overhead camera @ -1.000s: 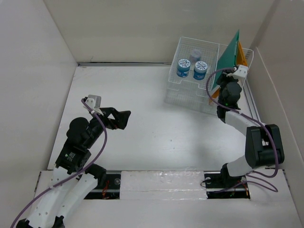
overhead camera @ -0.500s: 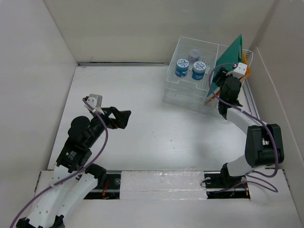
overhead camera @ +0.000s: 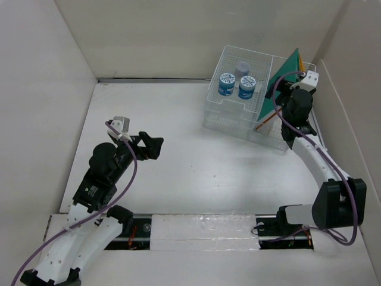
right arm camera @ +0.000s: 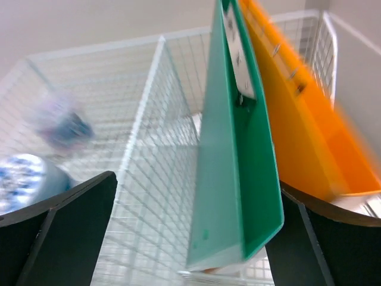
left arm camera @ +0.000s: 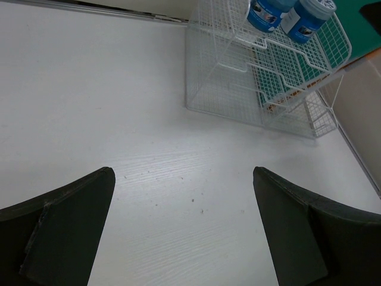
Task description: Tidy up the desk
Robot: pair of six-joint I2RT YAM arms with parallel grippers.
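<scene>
Between left gripper (overhead camera: 155, 148) and rack (overhead camera: 237, 114), desk (overhead camera: 196, 164)

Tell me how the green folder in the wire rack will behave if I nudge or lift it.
The green folder looks thin and flat, so probably light and somewhat bendy. It stands on edge beside the orange folder, so a sideways push would likely tip it.
</scene>
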